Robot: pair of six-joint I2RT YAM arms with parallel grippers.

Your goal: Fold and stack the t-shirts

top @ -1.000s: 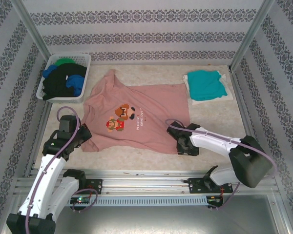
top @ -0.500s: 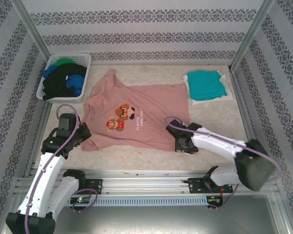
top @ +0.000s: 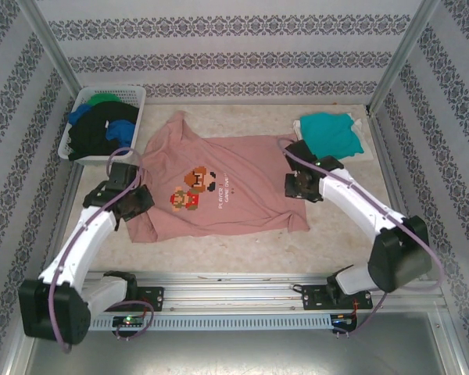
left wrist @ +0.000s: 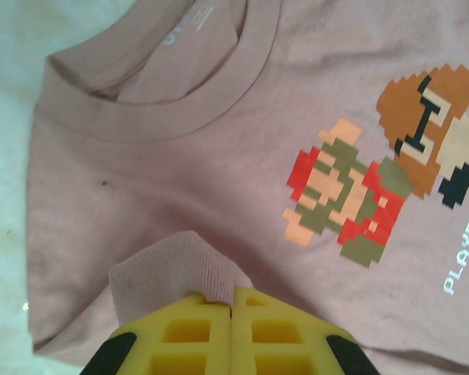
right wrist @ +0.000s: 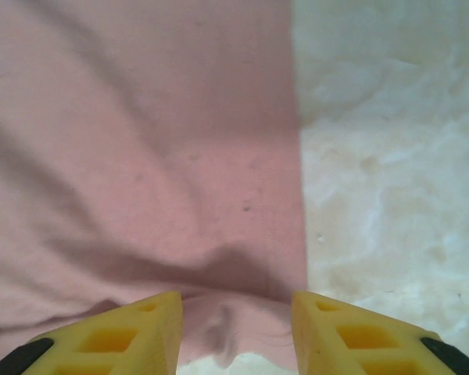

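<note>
The salmon-pink t-shirt (top: 242,164) lies spread face up in the middle of the table (top: 242,254). Its collar (left wrist: 168,117) points toward 9 o'clock, its hem toward 3 o'clock, and the pixel print (top: 194,187) sits near the centre. I judge it is laid open like this because a clean fold needs a flat start, with one end in reach of each arm.

At the 9 o'clock end my left gripper (left wrist: 233,301) has its yellow fingers pressed together on a small raised lip of the shirt's edge, just beside the collar. That pinch gives me a corner I can lift and carry over.

At the 3 o'clock end my right gripper (right wrist: 238,312) hangs over the hem with its fingers part open. The cloth puckers between them but nothing is pinched. I read that as lining up for the matching grip. With only one end held, a lift would drag the shirt askew, so the hem should be taken before anything is raised.

The teal t-shirt (top: 328,134) sits folded at 2 o'clock, right next to the pink one. I take it as the start of the stack and the likely place for this shirt. At 10 o'clock the white basket (top: 112,89) holds the black (top: 94,134), blue (top: 123,133) and green (top: 102,99) shirts in a loose heap, kept out of the working area until their turn.
</note>
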